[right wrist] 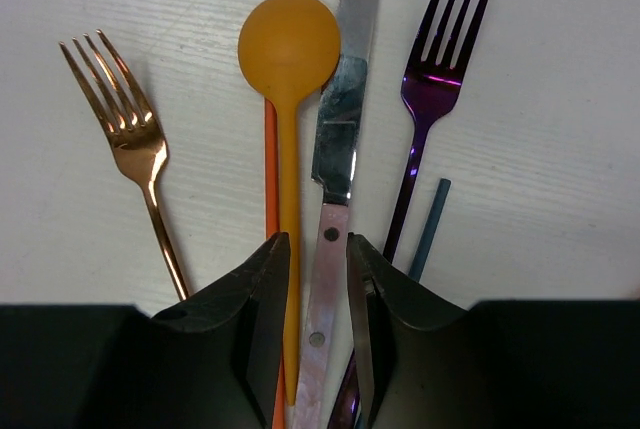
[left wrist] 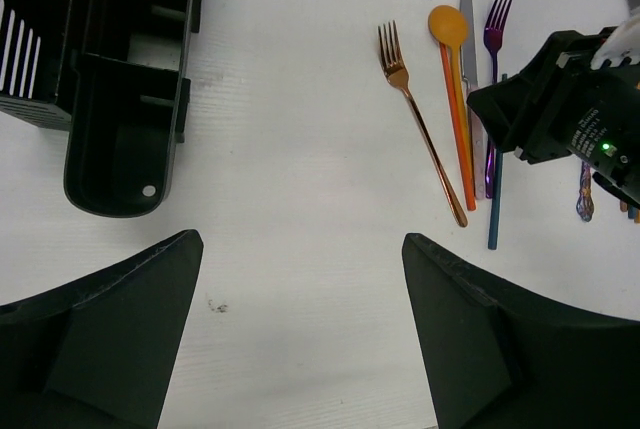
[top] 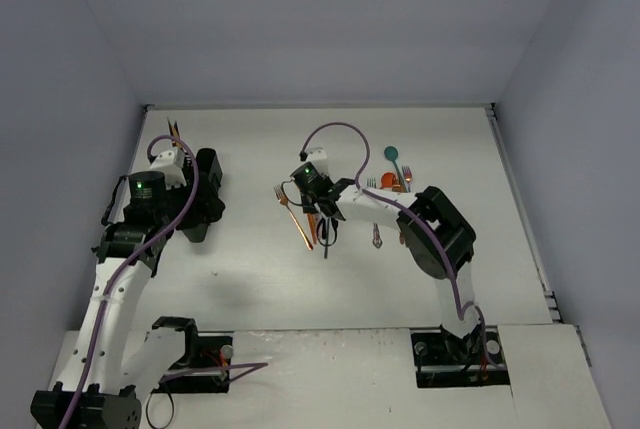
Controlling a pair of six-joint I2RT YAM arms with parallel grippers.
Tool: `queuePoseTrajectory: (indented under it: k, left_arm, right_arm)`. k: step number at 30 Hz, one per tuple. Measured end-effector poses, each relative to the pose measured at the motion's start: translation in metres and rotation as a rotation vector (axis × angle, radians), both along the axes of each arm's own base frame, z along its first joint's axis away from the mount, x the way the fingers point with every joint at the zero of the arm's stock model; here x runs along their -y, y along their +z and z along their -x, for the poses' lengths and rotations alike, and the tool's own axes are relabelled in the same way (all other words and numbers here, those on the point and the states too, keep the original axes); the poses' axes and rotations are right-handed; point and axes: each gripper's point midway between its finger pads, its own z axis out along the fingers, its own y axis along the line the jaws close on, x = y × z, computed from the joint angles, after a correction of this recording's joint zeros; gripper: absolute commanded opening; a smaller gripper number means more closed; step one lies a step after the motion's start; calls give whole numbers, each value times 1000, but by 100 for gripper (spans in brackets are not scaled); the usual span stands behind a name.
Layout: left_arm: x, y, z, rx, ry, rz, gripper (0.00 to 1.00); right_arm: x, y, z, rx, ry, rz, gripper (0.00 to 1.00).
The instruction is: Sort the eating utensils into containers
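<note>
picking up: the right gripper [right wrist: 316, 244] is down on the row of utensils, its jaws drawn in on the knife [right wrist: 340, 99] handle, with the orange spoon [right wrist: 288, 44] handle seemingly pinched alongside it. the next move calls for a clean lift of one piece, then a carry to the caddy [left wrist: 75, 164], well off to its left. the right arm reaches forward, wrist turned down. the left gripper [left wrist: 300, 241] hovers wide apart and empty, with the caddy ahead-left of it.

top: high, whole table [top: 260, 279] | left wrist: down, mid-height | right wrist: down, close | shared: copper fork [left wrist: 422, 134]
</note>
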Motion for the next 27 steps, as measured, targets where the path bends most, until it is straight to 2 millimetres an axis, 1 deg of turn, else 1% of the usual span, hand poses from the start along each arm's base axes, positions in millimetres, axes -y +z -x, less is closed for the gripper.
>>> queuePoseTrajectory:
  k: [4, 7, 9, 18, 20, 22, 24, 27]
  left_arm:
    - [2, -3, 1, -10, -10, 6, 79]
    - [3, -3, 1, -10, -13, 10, 79]
    - [4, -3, 1, -11, -16, 11, 79]
    - [8, -3, 2, -15, -21, 23, 79]
    - [9, -3, 2, -18, -23, 28, 79]
    - [11, -3, 3, -20, -27, 31, 79]
    - [12, -3, 3, -21, -31, 34, 79]
    - [17, -3, 4, -25, -43, 43, 79]
  right_arm:
    - [2, -15, -1, -20, -8, 15, 27]
    - [1, -15, -6, -15, -18, 1, 25]
    - [3, -15, -8, -14, -26, -3, 21]
    - [11, -22, -7, -27, -37, 11, 21]
    - [11, -21, -8, -25, -38, 8, 15]
    - [12, -22, -9, -24, -39, 8, 4]
    - [12, -22, -9, -22, -38, 8, 0]
    - [12, -21, -10, -20, -34, 11, 0]
